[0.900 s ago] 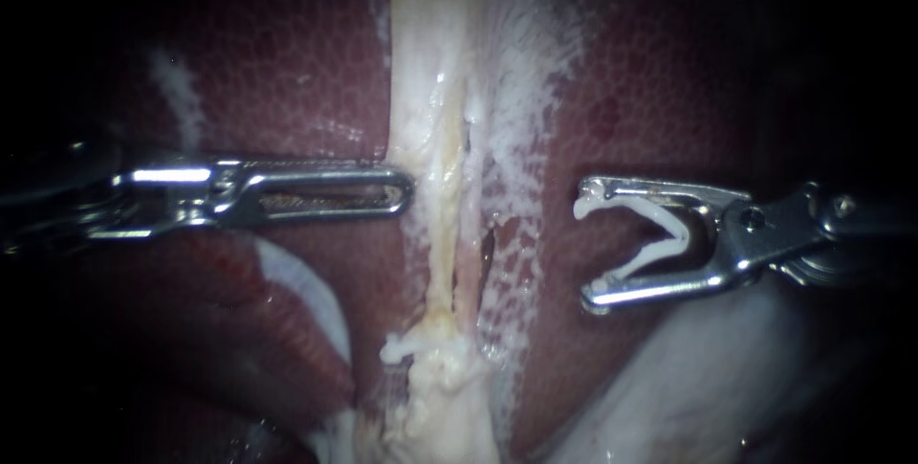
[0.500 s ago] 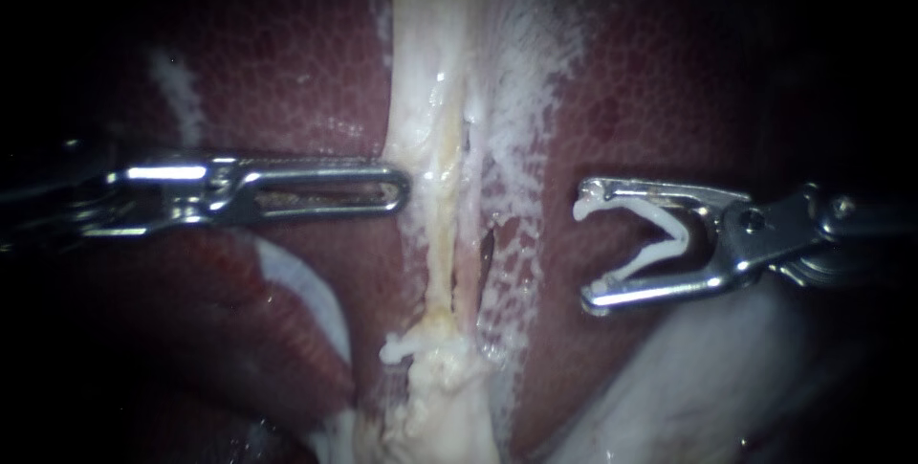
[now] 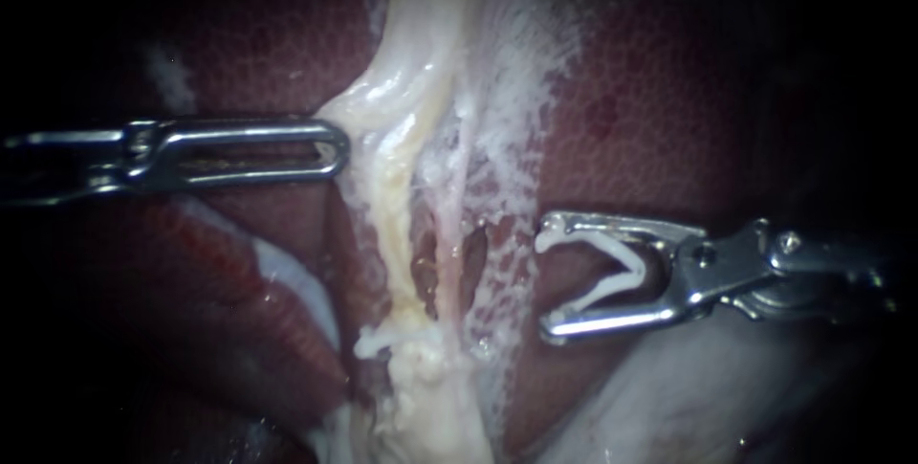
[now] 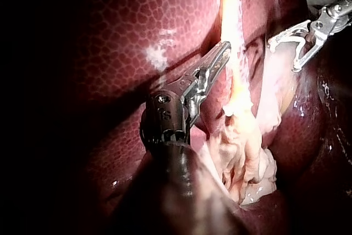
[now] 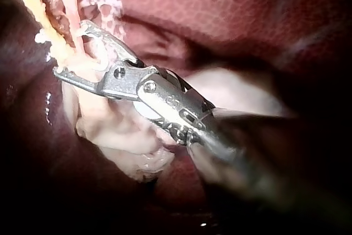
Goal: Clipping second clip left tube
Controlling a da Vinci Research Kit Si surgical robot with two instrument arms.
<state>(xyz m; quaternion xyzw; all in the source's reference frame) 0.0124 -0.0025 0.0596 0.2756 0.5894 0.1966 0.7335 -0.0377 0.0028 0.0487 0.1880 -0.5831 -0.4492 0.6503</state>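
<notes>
left instrument [image 3: 337,146], slotted steel jaws clamped on the glistening cream left tube [image 3: 397,225] at centre frame, held it bowed toward frame left, likely for exposure; right instrument [image 3: 547,282] sat just right of it, jaws wide around a white V-shaped plastic clip [image 3: 626,273].

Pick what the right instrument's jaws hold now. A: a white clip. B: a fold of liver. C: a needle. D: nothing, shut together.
A: the right instrument carries a V-shaped white clip seated between its spread jaws, with both jaws touching it.
</notes>
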